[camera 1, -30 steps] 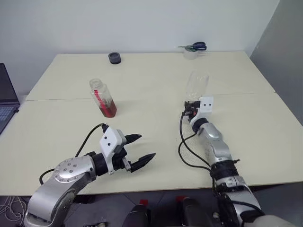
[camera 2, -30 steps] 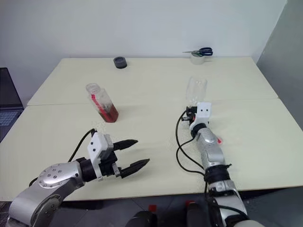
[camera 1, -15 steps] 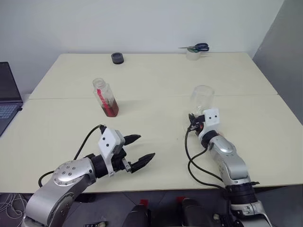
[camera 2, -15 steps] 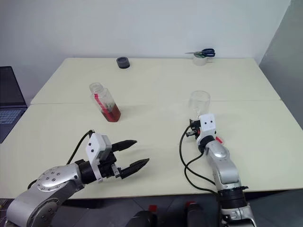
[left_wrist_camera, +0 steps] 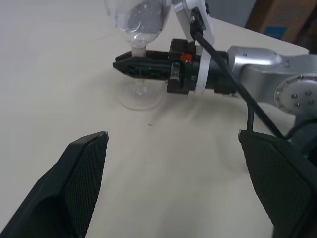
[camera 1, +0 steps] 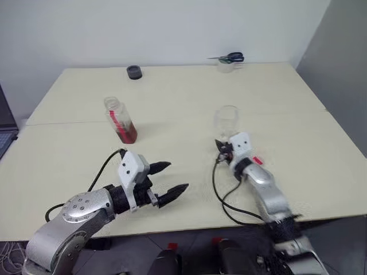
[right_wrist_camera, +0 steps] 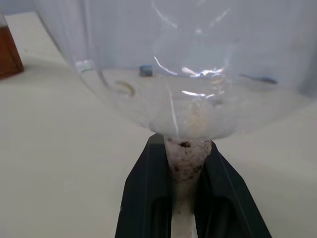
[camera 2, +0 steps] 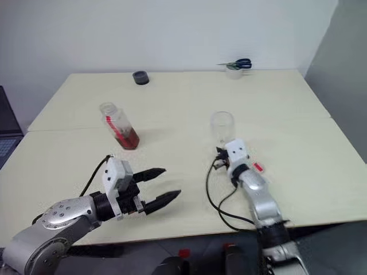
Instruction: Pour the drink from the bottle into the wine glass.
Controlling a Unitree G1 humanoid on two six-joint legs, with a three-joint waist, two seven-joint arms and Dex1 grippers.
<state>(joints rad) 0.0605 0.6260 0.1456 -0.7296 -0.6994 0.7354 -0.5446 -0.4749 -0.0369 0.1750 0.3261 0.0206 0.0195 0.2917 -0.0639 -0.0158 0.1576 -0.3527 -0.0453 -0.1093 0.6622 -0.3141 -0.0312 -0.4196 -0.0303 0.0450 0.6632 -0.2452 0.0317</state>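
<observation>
On a cream table (camera 1: pixel 287 91), the right gripper (left_wrist_camera: pixel 130 67) is clenched on the thin stem of the empty wine glass (camera 1: pixel 227 121), whose foot is held just off the table at about three o'clock from centre. The left gripper (camera 1: pixel 171 182) hovers spread wide and empty at about seven o'clock, near the front edge. The uncapped bottle (camera 1: pixel 120 118), a little reddish drink (camera 1: pixel 127 133) in its base, stands untouched at ten o'clock; the glass is still in motion, so the next move likely calls for the right gripper to carry it on leftward toward the bottle across open tabletop and set it down.
</observation>
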